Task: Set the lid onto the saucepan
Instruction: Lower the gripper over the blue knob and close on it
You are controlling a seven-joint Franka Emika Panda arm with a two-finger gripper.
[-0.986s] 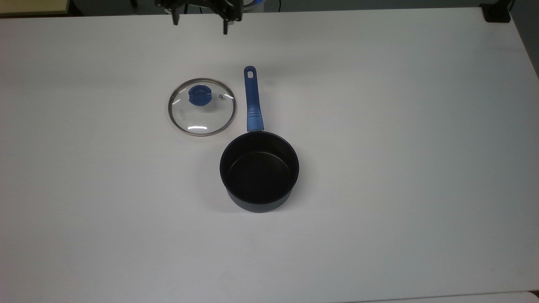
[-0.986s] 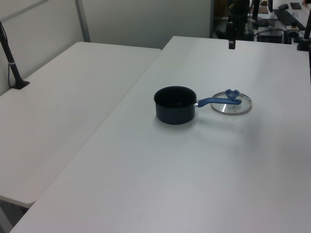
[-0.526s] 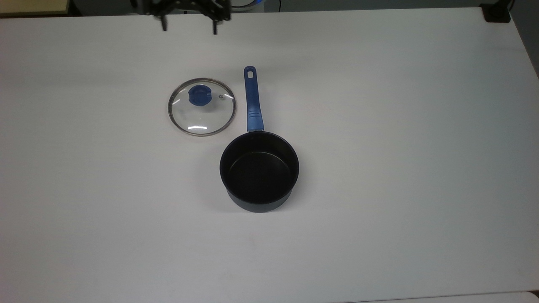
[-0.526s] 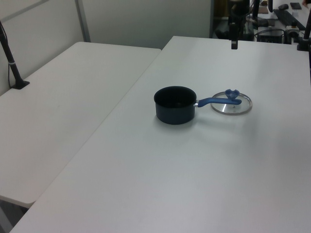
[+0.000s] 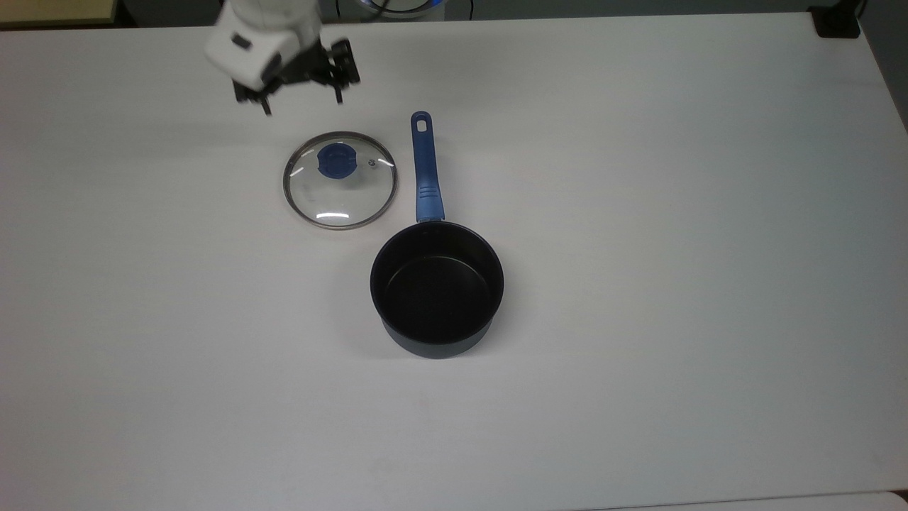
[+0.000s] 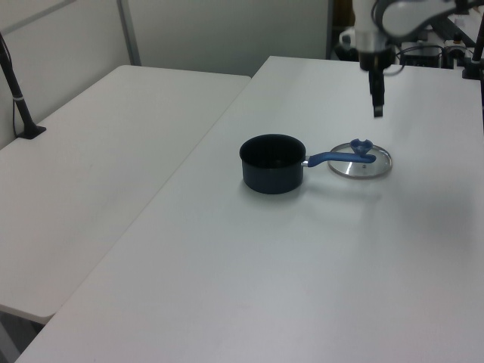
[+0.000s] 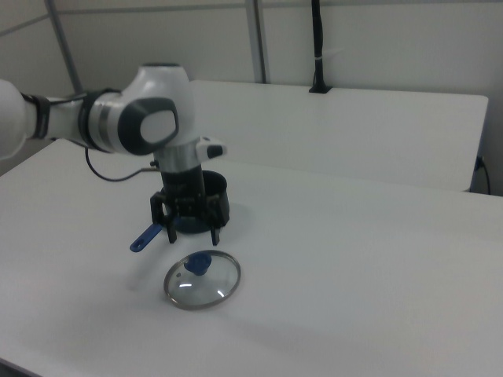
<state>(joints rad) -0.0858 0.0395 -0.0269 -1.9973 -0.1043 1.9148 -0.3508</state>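
Lid (image 5: 340,180) flat on table (image 5: 638,213), knob (image 5: 333,161) up, at 10 o'clock from saucepan (image 5: 437,287) in top view, just beside its blue handle (image 5: 425,170), apart from pot. Saucepan upright, uncovered. Gripper (image 5: 303,105) hangs above table at 11 o'clock of lid, fingers (image 7: 166,233) spread wide, holding nothing, touching nothing.

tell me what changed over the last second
The hand came in from the top view's upper edge, moving down and to that view's left toward the lid, fingers open, holding nothing. The lid and the saucepan stayed where they were on the table.
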